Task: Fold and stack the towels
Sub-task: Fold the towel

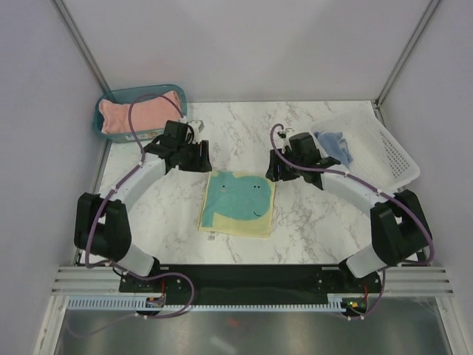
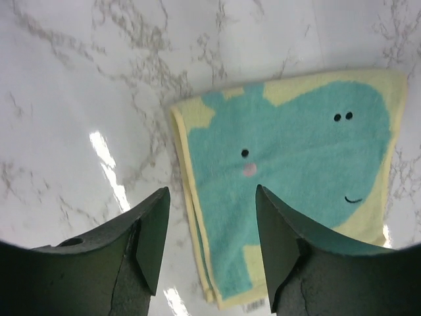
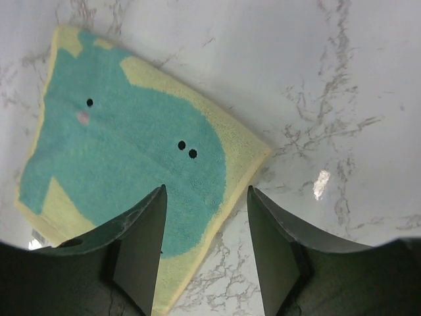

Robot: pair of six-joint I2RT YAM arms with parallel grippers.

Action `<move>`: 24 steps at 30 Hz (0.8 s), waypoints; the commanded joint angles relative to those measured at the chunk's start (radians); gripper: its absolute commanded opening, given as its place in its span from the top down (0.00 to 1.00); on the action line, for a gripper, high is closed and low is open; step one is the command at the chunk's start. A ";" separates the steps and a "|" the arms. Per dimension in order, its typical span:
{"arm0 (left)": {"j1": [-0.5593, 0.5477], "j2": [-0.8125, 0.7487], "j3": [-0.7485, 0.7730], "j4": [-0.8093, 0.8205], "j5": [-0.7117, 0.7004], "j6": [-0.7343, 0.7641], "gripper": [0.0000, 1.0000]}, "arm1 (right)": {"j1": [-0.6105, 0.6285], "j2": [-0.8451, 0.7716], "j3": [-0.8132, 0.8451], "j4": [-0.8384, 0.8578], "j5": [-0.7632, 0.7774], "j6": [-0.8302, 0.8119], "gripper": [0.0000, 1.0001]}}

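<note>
The pale yellow towel with the teal whale print point(image 1: 238, 203) lies folded flat in the middle of the table. It shows in the left wrist view point(image 2: 296, 178) and in the right wrist view point(image 3: 125, 164). My left gripper point(image 1: 201, 157) is open and empty above the towel's far left corner. My right gripper point(image 1: 275, 168) is open and empty above its far right corner. The salmon-pink towel point(image 1: 140, 112) lies in the teal bin. The light blue towel point(image 1: 336, 146) lies in the white basket.
The teal plastic bin point(image 1: 111, 98) stands at the far left corner. The white perforated basket point(image 1: 388, 155) stands at the far right. Grey walls enclose the marble table point(image 1: 244, 126) on three sides.
</note>
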 commanded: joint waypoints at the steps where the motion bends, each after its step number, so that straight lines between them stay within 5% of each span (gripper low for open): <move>1: 0.034 0.156 0.102 0.021 0.193 0.266 0.38 | -0.012 0.109 0.085 -0.079 -0.183 -0.206 0.40; 11: 0.086 0.396 0.222 0.067 0.412 0.446 0.34 | -0.101 0.267 0.197 -0.177 -0.263 -0.316 0.35; 24: 0.086 0.436 0.208 0.134 0.313 0.532 0.44 | -0.139 0.396 0.277 -0.200 -0.344 -0.391 0.41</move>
